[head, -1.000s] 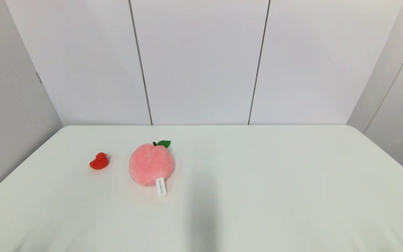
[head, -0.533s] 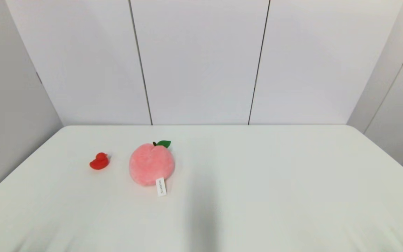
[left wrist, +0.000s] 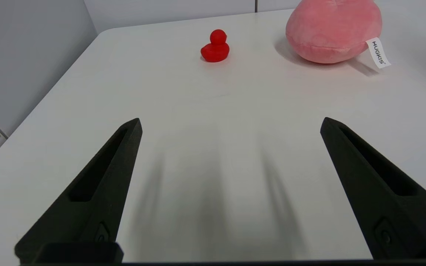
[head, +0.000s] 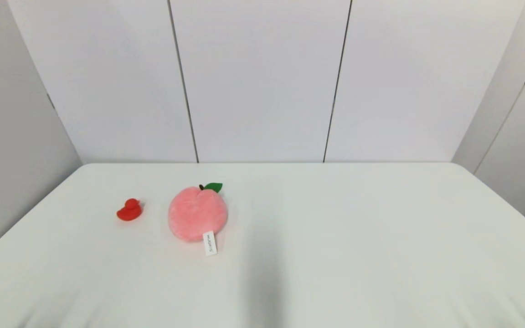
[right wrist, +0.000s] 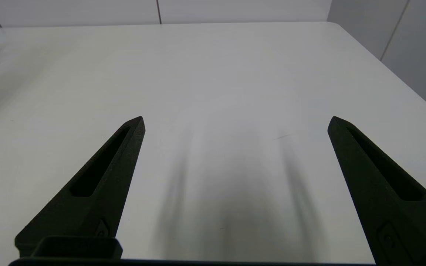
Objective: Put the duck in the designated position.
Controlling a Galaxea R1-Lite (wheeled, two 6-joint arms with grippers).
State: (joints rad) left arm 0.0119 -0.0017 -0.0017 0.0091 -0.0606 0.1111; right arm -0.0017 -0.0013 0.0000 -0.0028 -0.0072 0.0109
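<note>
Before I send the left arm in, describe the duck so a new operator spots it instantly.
On the white table, find the pink plush peach left of centre. The duck sits apart on its left: tiny, glossy, solid red, with no leaf or tag.

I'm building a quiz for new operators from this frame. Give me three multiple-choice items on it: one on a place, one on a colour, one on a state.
1. Where does the duck stand relative to the plush peach?
A. On the robot's left of it, apart
B. On top of it
C. On the robot's right of it, touching

2. What colour is the leaf on the peach?
A. Yellow
B. Green
C. Blue

3. What state is the left claw in?
A. Shut on the duck
B. Shut on the peach
C. Open, holding nothing

Key: 1 A, the head view shows bare table between them. 2 B, the leaf at the peach's top is green. 3 C, the left wrist view shows its fingers wide apart, the duck well ahead. The right claw is open too, over bare table.
</note>
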